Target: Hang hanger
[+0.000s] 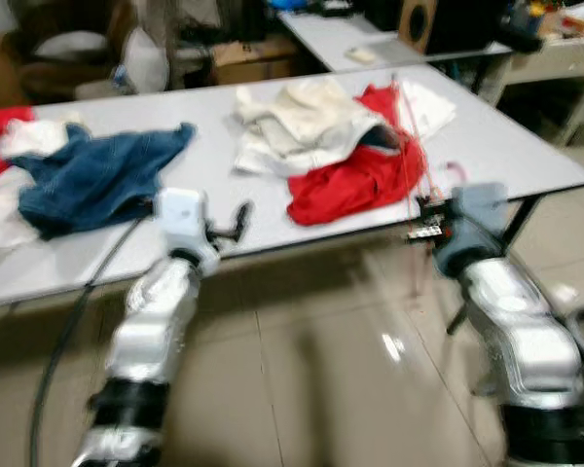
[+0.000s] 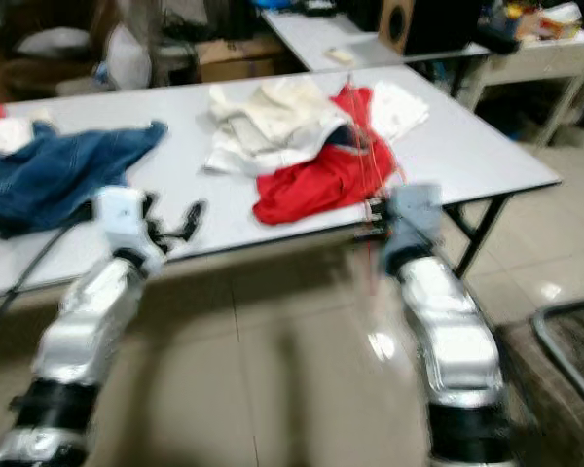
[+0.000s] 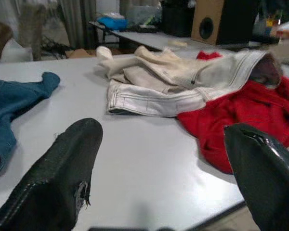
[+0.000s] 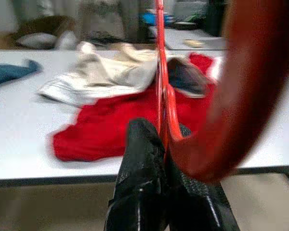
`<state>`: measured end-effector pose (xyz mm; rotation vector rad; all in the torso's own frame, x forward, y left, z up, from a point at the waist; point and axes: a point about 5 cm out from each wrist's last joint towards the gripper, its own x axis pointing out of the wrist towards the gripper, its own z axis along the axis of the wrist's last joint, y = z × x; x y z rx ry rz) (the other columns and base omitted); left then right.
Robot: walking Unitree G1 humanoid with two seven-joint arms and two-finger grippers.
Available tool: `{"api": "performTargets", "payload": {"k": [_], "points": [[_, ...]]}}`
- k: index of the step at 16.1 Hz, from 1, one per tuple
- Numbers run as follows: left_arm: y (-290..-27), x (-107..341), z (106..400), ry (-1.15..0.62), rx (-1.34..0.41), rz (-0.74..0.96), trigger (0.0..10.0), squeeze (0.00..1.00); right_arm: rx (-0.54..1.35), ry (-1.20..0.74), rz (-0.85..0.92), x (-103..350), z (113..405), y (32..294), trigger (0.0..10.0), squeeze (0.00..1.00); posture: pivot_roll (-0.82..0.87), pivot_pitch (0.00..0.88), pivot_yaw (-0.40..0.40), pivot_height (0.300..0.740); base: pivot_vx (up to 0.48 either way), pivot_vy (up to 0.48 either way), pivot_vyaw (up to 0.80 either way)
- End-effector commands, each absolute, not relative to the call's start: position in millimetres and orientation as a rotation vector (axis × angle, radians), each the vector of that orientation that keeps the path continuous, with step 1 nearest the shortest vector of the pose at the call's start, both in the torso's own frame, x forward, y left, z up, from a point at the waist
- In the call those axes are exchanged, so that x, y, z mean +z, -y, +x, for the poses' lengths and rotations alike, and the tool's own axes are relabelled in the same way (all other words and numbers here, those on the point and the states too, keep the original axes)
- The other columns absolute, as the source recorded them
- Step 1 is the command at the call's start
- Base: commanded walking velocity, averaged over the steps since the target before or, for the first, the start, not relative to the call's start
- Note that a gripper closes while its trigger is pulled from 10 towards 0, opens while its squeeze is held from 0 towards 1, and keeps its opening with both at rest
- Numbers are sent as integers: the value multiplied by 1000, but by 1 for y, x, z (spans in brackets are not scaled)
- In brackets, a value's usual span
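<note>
A thin red hanger (image 4: pixel 160 77) stands up from my right gripper (image 1: pixel 423 216), whose two black fingers (image 4: pixel 144 159) are shut on it at the table's front edge; its thick curved part (image 4: pixel 236 91) looms close in the right wrist view. Behind it on the grey table (image 1: pixel 526 146) lie a red garment (image 1: pixel 355 180) and a cream garment (image 1: pixel 302 122). My left gripper (image 1: pixel 236 222) hovers open at the front edge, left of the red garment, its fingers (image 3: pixel 62 178) spread wide with nothing between them.
A blue denim garment (image 1: pixel 97 180) lies at the table's left, with red and white cloth (image 1: pixel 5 136) beyond it. A second table (image 1: pixel 370 39) with a speaker (image 1: pixel 419 21) stands behind. A black cable (image 1: pixel 68 331) hangs by my left arm. Tiled floor lies below.
</note>
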<state>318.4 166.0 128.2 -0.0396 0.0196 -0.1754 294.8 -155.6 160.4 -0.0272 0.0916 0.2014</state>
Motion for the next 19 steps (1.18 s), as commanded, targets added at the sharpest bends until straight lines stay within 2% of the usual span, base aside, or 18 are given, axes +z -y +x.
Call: {"api": "performTargets", "payload": {"k": [1, 9, 14, 18, 19], "points": [[-156, 130, 320, -14, -209, -33, 10000, 702, 174, -77, -49, 165, 294, 166, 10000, 0, -145, 0, 36, 740, 360, 0, -800], [-154, 129, 322, -16, -222, -24, 10000, 702, 183, -73, -96, 165, 289, 168, 10000, 0, -175, 0, 52, 740, 358, 0, 0], [-142, 132, 327, -13, -273, -19, 10000, 706, 122, -82, -122, 163, 284, 184, 10000, 0, -155, 0, 52, 740, 356, 0, 0], [-142, 126, 322, -21, -298, -5, 10000, 710, 146, -54, -134, 170, 289, 182, 10000, 0, -157, 0, 37, 740, 358, 0, -784], [-142, 126, 323, -22, -293, 1, 10000, 714, 152, -49, -137, 171, 289, 181, 10000, 0, -158, 0, 32, 740, 360, 0, 0]]}}
